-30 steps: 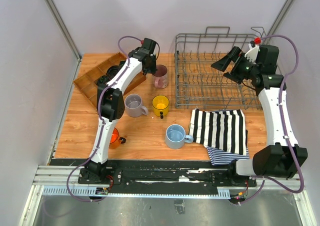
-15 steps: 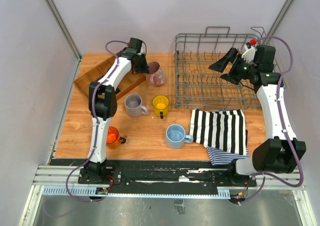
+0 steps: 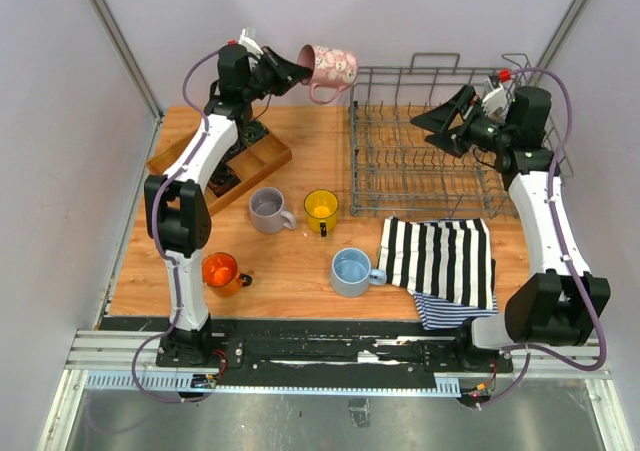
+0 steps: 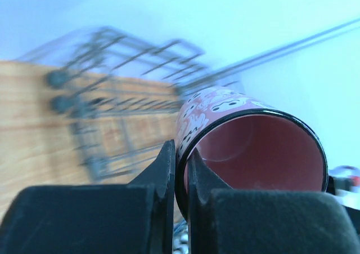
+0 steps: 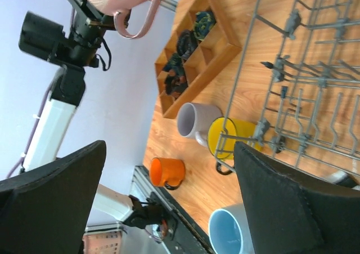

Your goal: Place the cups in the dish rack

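Overhead, the left gripper point(image 3: 292, 69) is clamped on the rim of the pink mug point(image 3: 332, 67). The mug hangs high in the air, tipped on its side with the handle down, just left of the far left corner of the dish rack point(image 3: 352, 146). The step in hand looks like the carry of this first cup to the rack, which holds no cups. The grey mug point(image 3: 268, 209), yellow mug point(image 3: 321, 207), blue mug point(image 3: 351, 271) and orange mug point(image 3: 219, 270) stand on the table point(image 3: 290, 256), left of the rack and nearer. The right gripper point(image 3: 440, 126) hovers over the rack's far right part, spread wide and holding nothing.

From the left wrist, the two fingers point(image 4: 154, 178) pinch the mug's wall, one inside the mouth and one outside. The rack is a blur beyond.

From the right wrist, the dark pads point(image 5: 53, 200) stand far apart with nothing between them, and the rack's tines point(image 5: 315, 113) lie below.

Next, I judge, the mug must swing right over the rack, turn mouth down, and be handed to the right gripper in the air before the left grip lets go.
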